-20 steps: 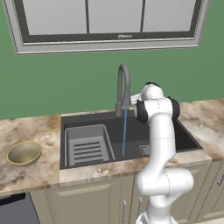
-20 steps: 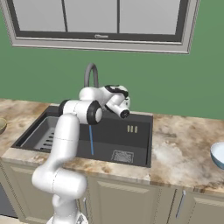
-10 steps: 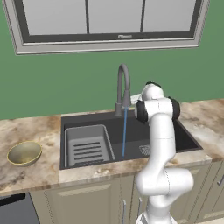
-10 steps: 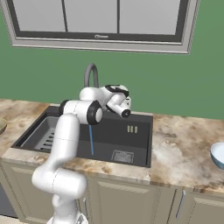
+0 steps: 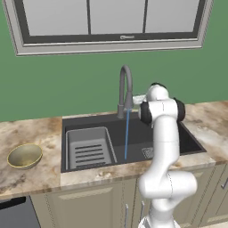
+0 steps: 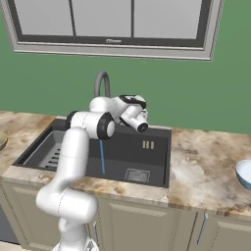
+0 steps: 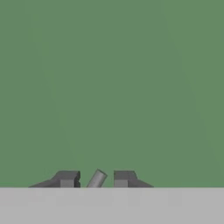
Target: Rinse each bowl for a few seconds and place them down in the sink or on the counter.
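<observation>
The olive-gold bowl (image 5: 24, 156) sits upright on the counter (image 5: 31, 178) left of the sink (image 5: 133, 129). At the far right of the counter (image 6: 206, 171), the pale blue bowl (image 6: 243, 172) is cut off by the frame edge. A thin blue stream of water falls from the faucet (image 5: 126, 87) into the basin. My arm is raised behind the spout, with the gripper (image 5: 137, 99) at the faucet's right side, facing the green wall. In the hand view the gripper (image 7: 96, 179) is open narrowly, with a small grey lever (image 7: 97, 178) between its fingertips (image 7: 68, 178), touching neither.
A grey ribbed rack (image 5: 88, 149) fills the left half of the basin, and a square drain (image 6: 137, 175) lies at the right. A window (image 5: 111, 22) spans the wall above. Tan cabinet doors (image 6: 142, 220) run below the counter.
</observation>
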